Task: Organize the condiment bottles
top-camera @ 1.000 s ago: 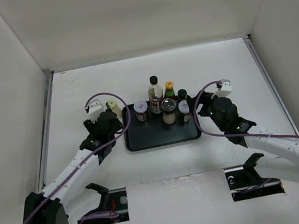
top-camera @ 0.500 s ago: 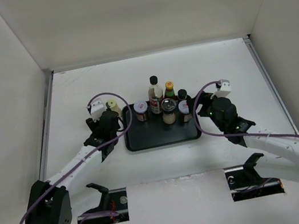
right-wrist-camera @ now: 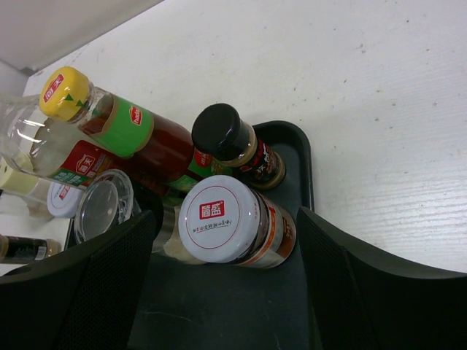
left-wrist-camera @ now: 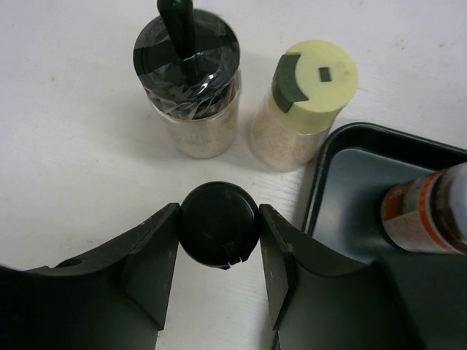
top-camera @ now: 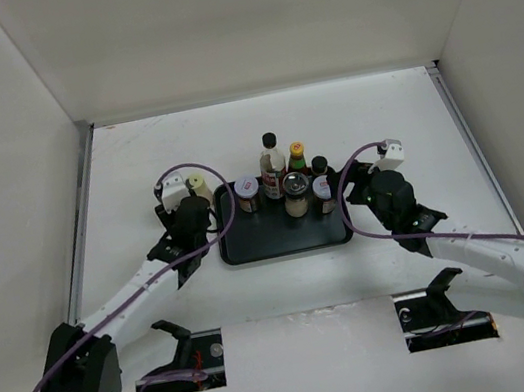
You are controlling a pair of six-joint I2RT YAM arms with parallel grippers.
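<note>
6 bottles stood upright together at the back of the tray. Left of it, on the worktop, stood a cream-lidded jar, a film-wrapped black-lidded jar and a small black-capped jar.

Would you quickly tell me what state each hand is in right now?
Left hand: closed on the black-capped jar.
Right hand: open, holding nothing, near the white-lidded jar.

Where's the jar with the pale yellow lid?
In the left wrist view, the pale yellow-lidded jar stands just outside the black tray's left rim, beside a black-lidded jar, beyond the black-capped bottle in the left claw.
</note>
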